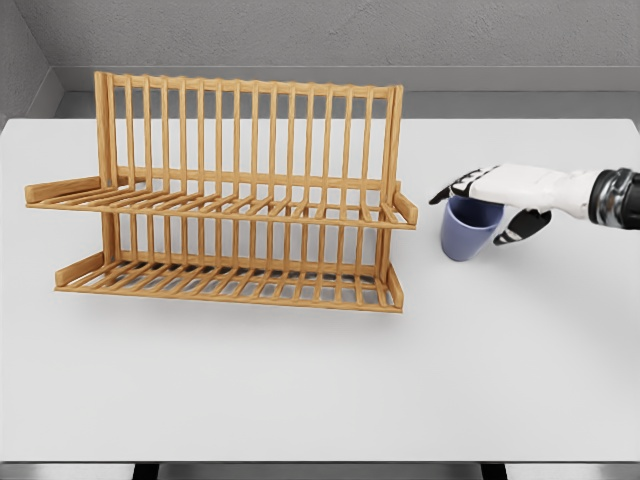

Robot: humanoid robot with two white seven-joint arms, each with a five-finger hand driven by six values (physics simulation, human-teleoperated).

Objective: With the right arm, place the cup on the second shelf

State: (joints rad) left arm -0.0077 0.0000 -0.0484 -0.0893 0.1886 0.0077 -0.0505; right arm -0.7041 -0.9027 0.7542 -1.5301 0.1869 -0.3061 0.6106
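White table (300, 390), grey wall behind.

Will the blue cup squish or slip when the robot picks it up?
Probably no squishing: the cup keeps a round, firm shape under the right hand, so it looks stiff. Its smooth sides might be a bit slippery. It narrows toward the bottom, so it could tip if bumped against the wooden rack.

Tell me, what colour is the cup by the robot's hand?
The cup is a muted blue-purple, seen best in the head view.
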